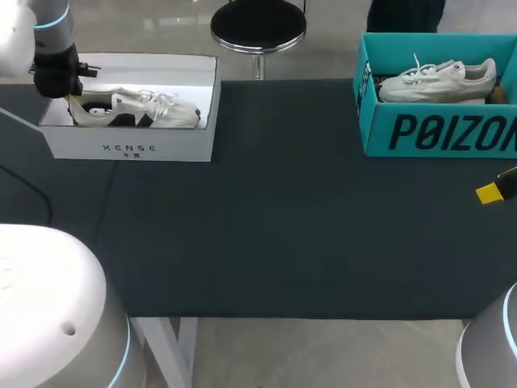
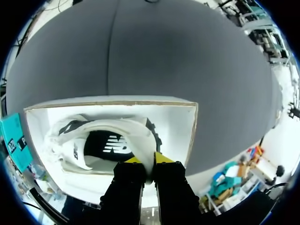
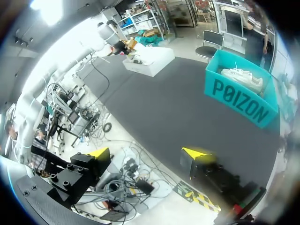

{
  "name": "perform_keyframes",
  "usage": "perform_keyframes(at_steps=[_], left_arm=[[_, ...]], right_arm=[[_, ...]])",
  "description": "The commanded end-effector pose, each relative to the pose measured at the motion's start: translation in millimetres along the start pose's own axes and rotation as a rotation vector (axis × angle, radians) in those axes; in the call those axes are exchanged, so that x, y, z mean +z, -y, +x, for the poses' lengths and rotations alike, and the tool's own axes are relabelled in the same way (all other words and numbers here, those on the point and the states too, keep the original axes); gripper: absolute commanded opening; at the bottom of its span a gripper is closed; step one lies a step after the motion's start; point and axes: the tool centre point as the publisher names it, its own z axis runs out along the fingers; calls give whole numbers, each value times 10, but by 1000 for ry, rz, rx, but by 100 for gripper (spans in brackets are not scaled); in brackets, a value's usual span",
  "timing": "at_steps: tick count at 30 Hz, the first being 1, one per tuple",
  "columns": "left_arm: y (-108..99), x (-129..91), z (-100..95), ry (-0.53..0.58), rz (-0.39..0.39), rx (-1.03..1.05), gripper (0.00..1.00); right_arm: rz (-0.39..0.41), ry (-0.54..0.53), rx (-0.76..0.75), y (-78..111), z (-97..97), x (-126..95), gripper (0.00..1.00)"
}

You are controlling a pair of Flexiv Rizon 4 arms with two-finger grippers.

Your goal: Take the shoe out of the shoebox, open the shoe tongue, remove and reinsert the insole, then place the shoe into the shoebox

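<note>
White shoebox (image 1: 133, 149): stands open-topped at the far left of the dark table (image 1: 283, 242), with its long side towards the near edge.
Teal shoebox (image 1: 436, 133): stands at the far right of the table, well apart from the white one, and holds a white sneaker (image 1: 436, 81) with its laces up.
Left arm (image 1: 52, 48): comes in at the far left corner and reaches down into the left end of the white shoebox.
Shoe (image 1: 141, 109): a white and black sneaker that lies inside the white shoebox, laces towards the right end (image 2: 108, 140).
Left gripper (image 2: 149, 161): fingers are narrow and pinch the shoe's white upper rim between the yellow tips, at the left end of the box (image 1: 74, 101).
Right gripper (image 3: 147, 153): fingers are spread wide and hold nothing; one yellow tip (image 1: 490, 192) shows at the table's right edge, nearer than the teal shoebox.
</note>
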Motion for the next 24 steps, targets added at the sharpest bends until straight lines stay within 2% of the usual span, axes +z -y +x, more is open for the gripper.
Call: perform_keyframes(at_steps=[1, 10, 22, 24], left_arm=[[-14, 82, -5, 7, 5, 8, 0], [10, 232, -5, 7, 15, 15, 0], [-61, 394, -8, 0, 7, 11, 0], [-70, 403, -15, -2, -24, 12, 0]], right_arm=[[-44, 12, 1, 102, 47, -3, 100], [-44, 12, 1, 102, 47, -3, 100], [-44, 12, 1, 102, 47, -3, 100], [-44, 12, 1, 102, 47, -3, 100]])
